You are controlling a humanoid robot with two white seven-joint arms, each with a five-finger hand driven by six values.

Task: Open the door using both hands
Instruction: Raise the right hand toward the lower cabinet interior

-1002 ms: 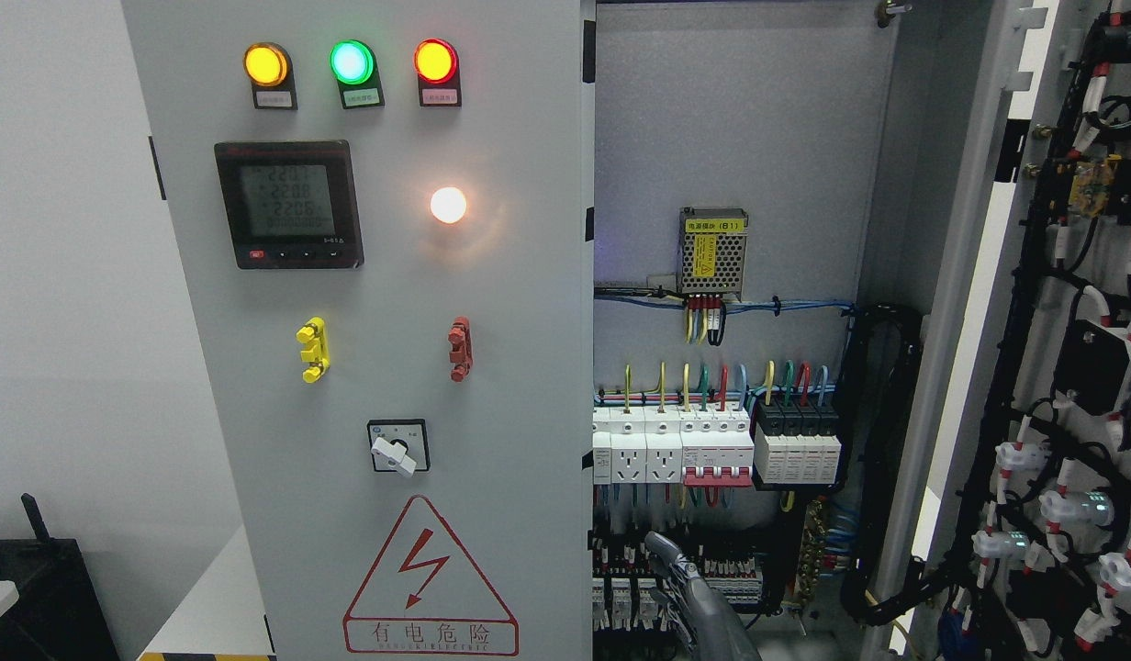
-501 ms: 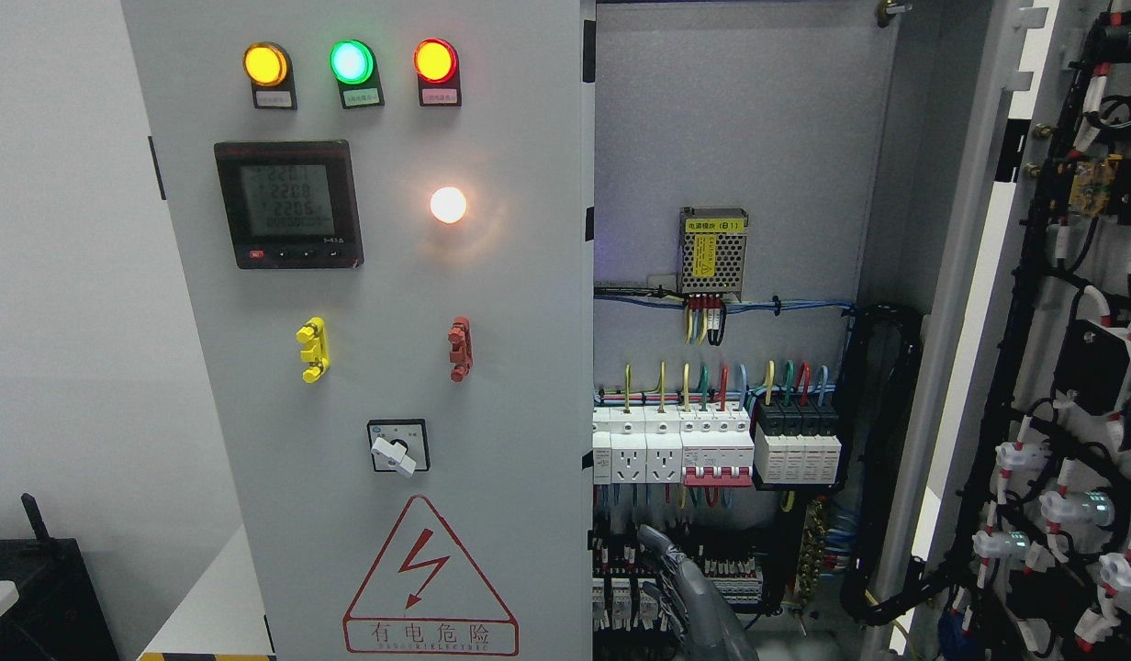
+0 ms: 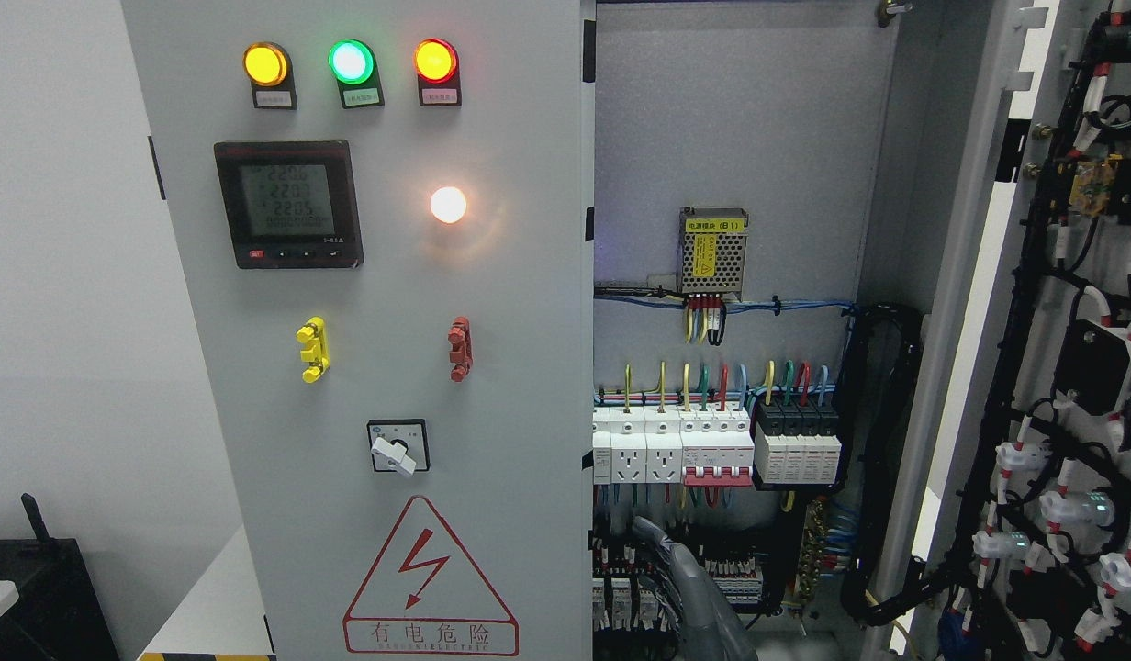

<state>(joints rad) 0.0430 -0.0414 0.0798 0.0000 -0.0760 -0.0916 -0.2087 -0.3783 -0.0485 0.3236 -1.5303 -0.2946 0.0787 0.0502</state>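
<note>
Closed left door (image 3: 373, 367) filling the left and centre of the frame, with amber, green and red lamps (image 3: 350, 61) lit along its top, a meter (image 3: 287, 204) beneath them, a glowing white light (image 3: 448, 205), a rotary switch (image 3: 397, 446) and a red warning triangle (image 3: 430, 578) at the bottom; right door (image 3: 1080, 367) swung wide open at the right edge of the frame, wiring on its inner face; cabinet interior (image 3: 731, 138) exposed between them, breakers (image 3: 717, 445) in a row at lower centre; one grey robot hand (image 3: 689, 588) rising from the bottom edge right of centre, in front of the lower terminals, just beside the closed door's edge; arm's side of entry unclear, so neither left nor right assigned; open or closed state of that hand impossible to tell.
</note>
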